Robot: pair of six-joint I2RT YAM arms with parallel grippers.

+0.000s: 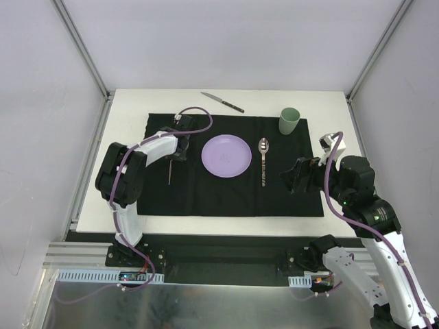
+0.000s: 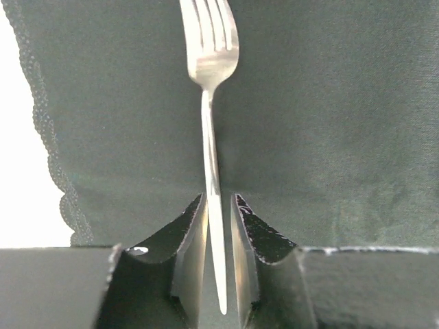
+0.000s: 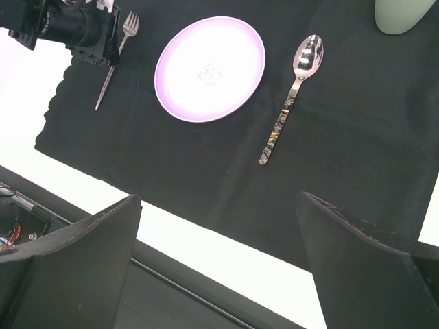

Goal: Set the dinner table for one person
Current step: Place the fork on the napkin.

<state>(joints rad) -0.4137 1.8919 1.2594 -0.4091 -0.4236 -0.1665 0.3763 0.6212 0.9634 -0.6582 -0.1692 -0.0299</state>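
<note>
Black cloth mat [image 1: 233,199], lilac plate [image 1: 226,155] at centre, spoon [image 1: 263,161] right, fork [image 2: 209,137] left, green cup [image 1: 289,120], knife [image 1: 222,102] beyond mat.

Bright, even light; the dinner table [image 2: 20,137] left of the left claw [image 2: 219,205] blows out (pure white), and glare streaks the fork [image 2: 209,62] ahead of it.

Left of the plate [image 1: 226,155] it's blocked: the left hand [image 1: 180,156] straddles the fork [image 1: 170,171]. Right of the plate lies the spoon [image 1: 263,161], a narrow strip of mat [image 1: 206,195] between. Cup [image 1: 289,121] stands far-right of the plate, knife [image 1: 222,102] beyond the plate on the worktop [image 1: 130,116]. Near side of the plate: bare mat, open.
</note>
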